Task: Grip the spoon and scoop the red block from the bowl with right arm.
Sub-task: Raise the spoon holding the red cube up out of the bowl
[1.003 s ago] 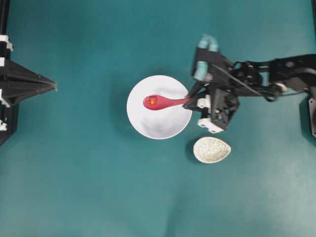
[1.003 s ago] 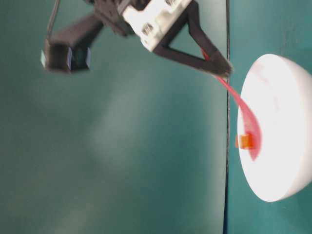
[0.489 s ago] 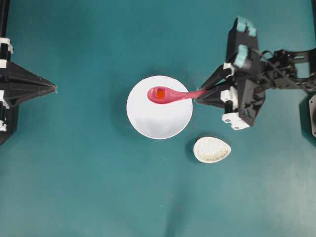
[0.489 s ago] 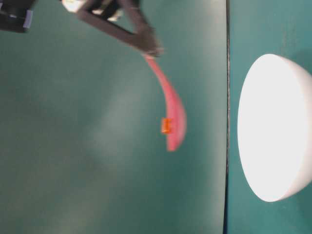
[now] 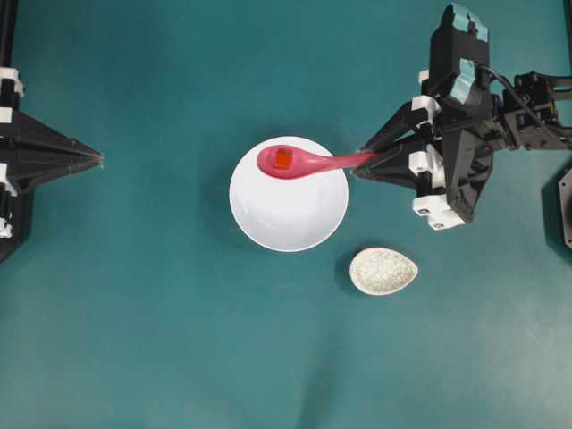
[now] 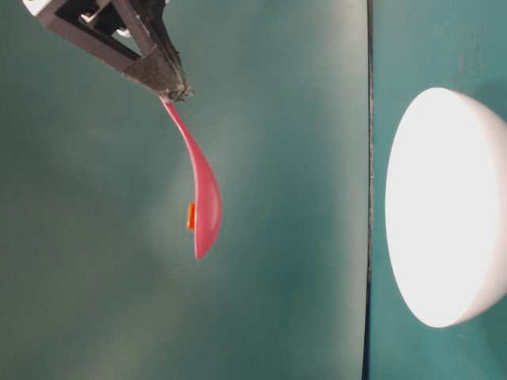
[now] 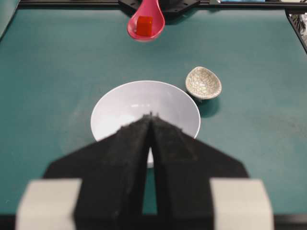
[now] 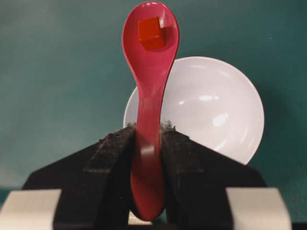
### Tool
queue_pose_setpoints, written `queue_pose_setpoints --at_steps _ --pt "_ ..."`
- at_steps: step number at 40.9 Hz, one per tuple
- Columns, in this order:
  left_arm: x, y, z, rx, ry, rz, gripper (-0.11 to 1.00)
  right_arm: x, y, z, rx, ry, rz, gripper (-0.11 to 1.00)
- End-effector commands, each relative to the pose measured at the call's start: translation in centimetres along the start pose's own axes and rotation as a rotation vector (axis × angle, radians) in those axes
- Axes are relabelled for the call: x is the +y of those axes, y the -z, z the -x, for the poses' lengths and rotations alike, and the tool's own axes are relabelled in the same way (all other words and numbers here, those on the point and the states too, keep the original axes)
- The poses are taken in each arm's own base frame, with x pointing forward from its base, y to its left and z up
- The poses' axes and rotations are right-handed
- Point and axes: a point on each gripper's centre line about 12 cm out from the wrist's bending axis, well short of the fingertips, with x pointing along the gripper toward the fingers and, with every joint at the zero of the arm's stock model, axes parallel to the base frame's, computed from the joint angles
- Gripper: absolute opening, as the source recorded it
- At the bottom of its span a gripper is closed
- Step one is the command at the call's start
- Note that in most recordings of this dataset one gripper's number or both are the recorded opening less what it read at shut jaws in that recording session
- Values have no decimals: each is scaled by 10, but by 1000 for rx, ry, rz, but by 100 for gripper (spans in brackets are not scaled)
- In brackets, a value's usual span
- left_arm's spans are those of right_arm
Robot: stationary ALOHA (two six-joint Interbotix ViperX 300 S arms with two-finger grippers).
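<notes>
The spoon is clamped by its handle between the jaws of the right gripper and is held in the air well above the bowl. The red block is carried in the spoon's scoop. The left gripper is seen pressed closed, holding nothing, pointed toward the bowl.
</notes>
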Motion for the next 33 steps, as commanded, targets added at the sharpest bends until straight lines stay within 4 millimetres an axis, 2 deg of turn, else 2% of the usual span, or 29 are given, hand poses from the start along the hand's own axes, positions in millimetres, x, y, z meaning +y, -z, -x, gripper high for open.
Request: queue_pose_setpoints --at_steps 1,33 --pt "0 -14 0 -38 -1 -6 0 6 -13 7 -43 -14 10 22" --pt "0 -18 0 -74 -1 -18 0 5 -12 7 -39 -13 8 22"
